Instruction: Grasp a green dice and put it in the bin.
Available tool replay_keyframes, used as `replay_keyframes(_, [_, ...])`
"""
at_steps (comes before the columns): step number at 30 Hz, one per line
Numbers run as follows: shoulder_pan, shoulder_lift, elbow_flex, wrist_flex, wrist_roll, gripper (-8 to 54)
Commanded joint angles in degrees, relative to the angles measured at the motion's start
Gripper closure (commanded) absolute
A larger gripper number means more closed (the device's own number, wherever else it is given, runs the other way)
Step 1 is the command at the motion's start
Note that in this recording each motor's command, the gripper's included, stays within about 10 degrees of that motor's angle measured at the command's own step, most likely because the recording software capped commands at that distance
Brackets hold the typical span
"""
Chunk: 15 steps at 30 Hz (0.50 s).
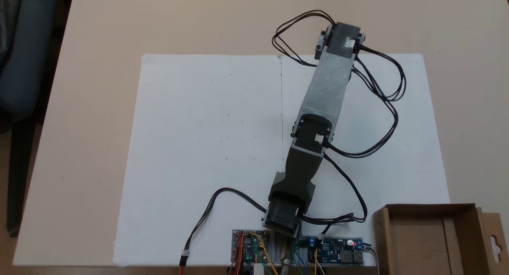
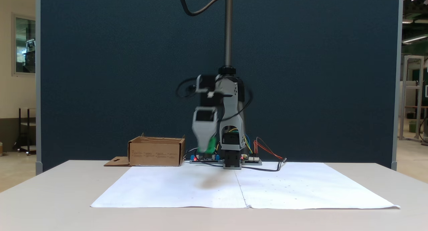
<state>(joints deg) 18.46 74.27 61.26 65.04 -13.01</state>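
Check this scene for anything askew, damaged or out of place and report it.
Nothing looks spilled or damaged. The green dice is off the table, held in the gripper above the white paper. The bin hangs partly over the table's edge, its flap folded out flat. Loose cables loop around the arm, clear of the dice.

Beige surface (image 1: 91, 108) with white paper, bin, electronics on it.

White paper sheet (image 1: 206, 147), two pieces joined at a center seam, covers the middle of the surface. Cardboard bin (image 1: 425, 243) sits off the paper's corner by the surface edge where the arm base (image 1: 283, 221) is mounted, its flap with hang-hole lying flat outward. Circuit boards (image 1: 336, 251) with coloured wires flank the base along that edge. Black cable (image 1: 206, 215) trails across the paper.
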Motion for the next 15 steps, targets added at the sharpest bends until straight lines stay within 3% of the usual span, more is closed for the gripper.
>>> replay_keyframes(1, [0.09, 2.72, -4.31, 5.62, 4.48, 33.6])
replay_keyframes(6, [5.80, 2.81, -4.92, 5.01, 4.22, 33.6])
replay_keyframes(15, [44.28, 5.71, -11.25, 5.19, 0.62, 33.6])
